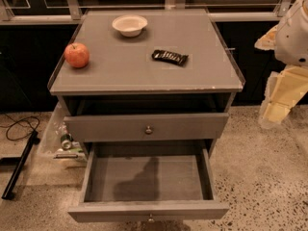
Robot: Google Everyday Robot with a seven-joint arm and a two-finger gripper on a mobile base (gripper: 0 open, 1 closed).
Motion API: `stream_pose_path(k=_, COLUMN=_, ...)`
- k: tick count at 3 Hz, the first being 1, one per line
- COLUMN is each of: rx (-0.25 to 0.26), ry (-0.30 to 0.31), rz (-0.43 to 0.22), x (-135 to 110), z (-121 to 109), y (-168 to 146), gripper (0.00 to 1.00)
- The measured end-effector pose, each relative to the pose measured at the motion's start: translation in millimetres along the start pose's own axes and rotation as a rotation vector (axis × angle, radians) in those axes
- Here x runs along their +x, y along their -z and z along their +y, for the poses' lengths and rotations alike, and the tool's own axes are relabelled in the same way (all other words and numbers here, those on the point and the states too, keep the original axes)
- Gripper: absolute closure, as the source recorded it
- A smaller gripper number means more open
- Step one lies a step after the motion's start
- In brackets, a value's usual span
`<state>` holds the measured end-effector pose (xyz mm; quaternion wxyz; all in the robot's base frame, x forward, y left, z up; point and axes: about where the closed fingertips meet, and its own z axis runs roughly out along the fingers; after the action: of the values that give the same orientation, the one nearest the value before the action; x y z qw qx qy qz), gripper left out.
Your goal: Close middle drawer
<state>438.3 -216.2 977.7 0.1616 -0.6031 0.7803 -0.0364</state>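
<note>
The grey cabinet (pixel 144 83) stands in the middle of the camera view. Its middle drawer (pixel 147 210) is pulled far out toward me, open and empty inside, with a small round knob (pixel 150 219) on its flat grey front at the bottom edge of the view. The uppermost drawer front (pixel 192 126) above it sticks out a little and has the same kind of knob (pixel 148 129). The lowest front is out of view. My gripper (pixel 279 100), cream-coloured, hangs at the far right, above the floor and apart from the cabinet and the drawer.
On the cabinet top lie a red apple (pixel 77 55), a white bowl (pixel 129 25) and a dark snack bar (pixel 169 57). A black cable and stand (pixel 19 165) lie on the floor at left, with bagged clutter (pixel 65 143) beside the cabinet. Speckled floor (pixel 260 177) lies to the right.
</note>
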Motion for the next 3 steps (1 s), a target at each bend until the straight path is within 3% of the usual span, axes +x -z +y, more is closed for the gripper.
stream_pose_path(k=1, rx=0.0, ry=0.0, rz=0.0, x=0.1, z=0.1, y=-0.1, gripper=0.0)
stream_pose_path(k=2, rx=-0.028, ry=-0.004, rz=-0.02, x=9.0, z=14.5, y=-13.8, gripper=0.0)
stream_pose_path(k=3, rx=-0.068, ry=-0.005, rz=-0.052, x=25.9, z=47.8, y=-41.4, gripper=0.0)
